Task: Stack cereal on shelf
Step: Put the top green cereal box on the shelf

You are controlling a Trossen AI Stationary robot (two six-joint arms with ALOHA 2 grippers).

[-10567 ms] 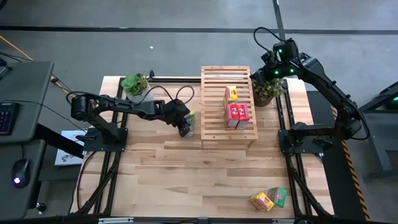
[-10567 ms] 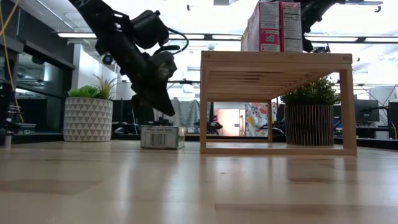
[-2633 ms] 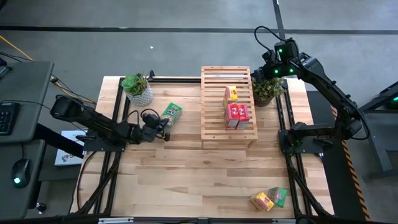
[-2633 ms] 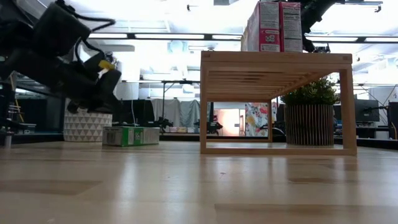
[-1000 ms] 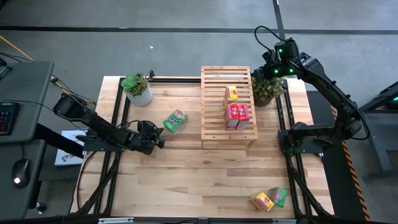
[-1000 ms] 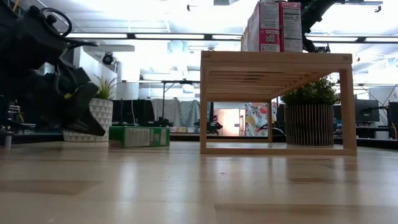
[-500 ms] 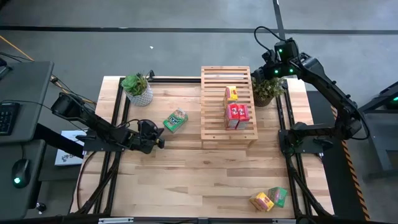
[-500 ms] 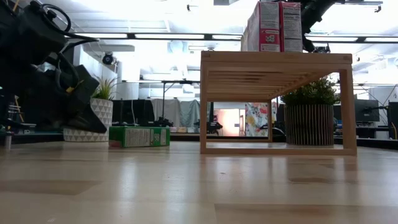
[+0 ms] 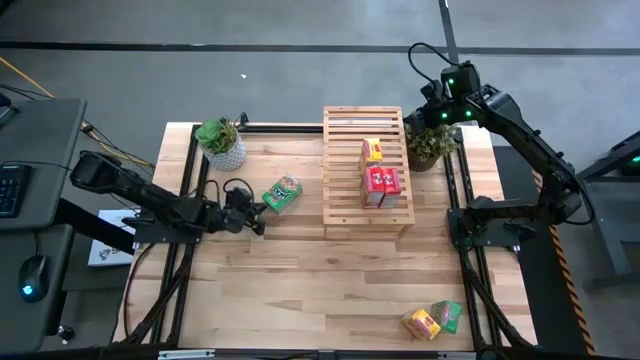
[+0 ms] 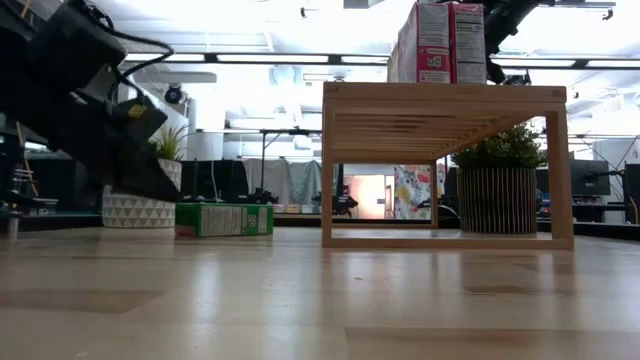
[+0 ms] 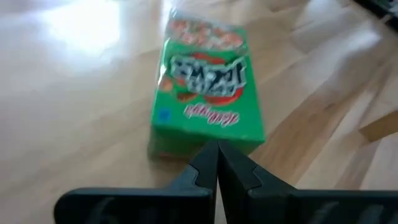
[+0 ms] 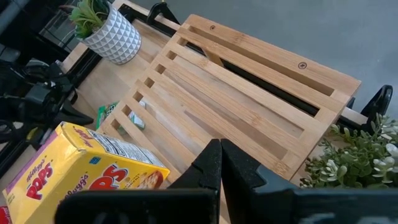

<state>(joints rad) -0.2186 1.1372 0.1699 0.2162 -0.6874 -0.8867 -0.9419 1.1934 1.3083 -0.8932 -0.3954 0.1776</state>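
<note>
While its two dark fingers are pressed together on nothing, the left gripper (image 9: 255, 214) sits low just beside the small green cardboard cereal box (image 9: 282, 194), lying flat well in from the tabletop's left edge, beside the light slatted wooden shelf (image 9: 341, 205). A good pick would mean parting the fingers, straddling the box's narrow sides, then closing squarely. The right gripper (image 12: 219, 163), likewise closed and empty, waits above the shelf's far end.

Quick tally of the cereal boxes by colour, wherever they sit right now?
Red: 2, both on the shelf, first at
Yellow: 2, one on the shelf, one at the table's near edge
Green: 2, at and
Total: 6
</note>
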